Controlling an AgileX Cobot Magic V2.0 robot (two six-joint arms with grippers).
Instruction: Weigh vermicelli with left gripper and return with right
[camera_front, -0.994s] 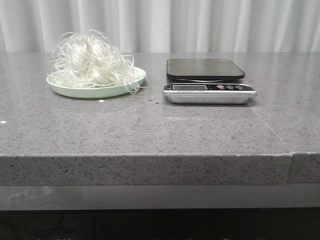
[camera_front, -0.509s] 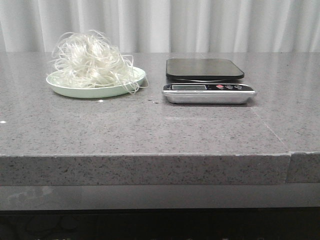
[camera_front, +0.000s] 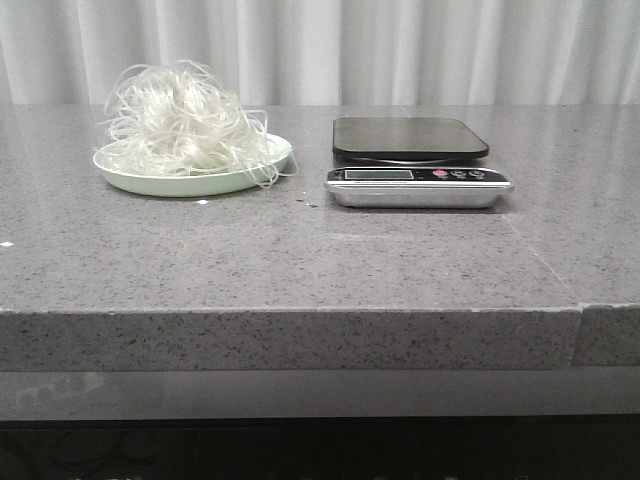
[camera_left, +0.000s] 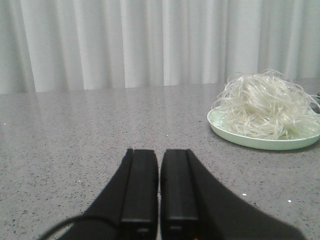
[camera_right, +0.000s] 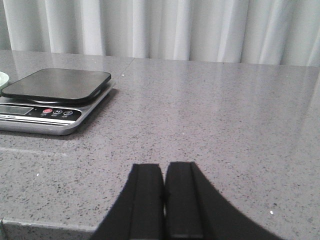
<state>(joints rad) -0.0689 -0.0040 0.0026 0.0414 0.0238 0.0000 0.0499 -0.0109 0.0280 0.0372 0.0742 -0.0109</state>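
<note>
The vermicelli (camera_front: 180, 122) is a fluffy white mound on a pale green plate (camera_front: 150, 182) at the back left of the grey table; it also shows in the left wrist view (camera_left: 262, 105) on the plate (camera_left: 250, 141). The scale (camera_front: 415, 162), with a black platform and silver base, stands to the plate's right and is bare; it also shows in the right wrist view (camera_right: 52, 97). My left gripper (camera_left: 159, 155) is shut and empty, low over the table, well short of the plate. My right gripper (camera_right: 164, 168) is shut and empty near the table's front edge. Neither gripper shows in the front view.
A white curtain (camera_front: 400, 50) hangs behind the table. The table's front edge (camera_front: 290, 312) runs across the front view, with a seam at the right (camera_front: 581, 335). A few white crumbs (camera_front: 203, 202) lie in front of the plate.
</note>
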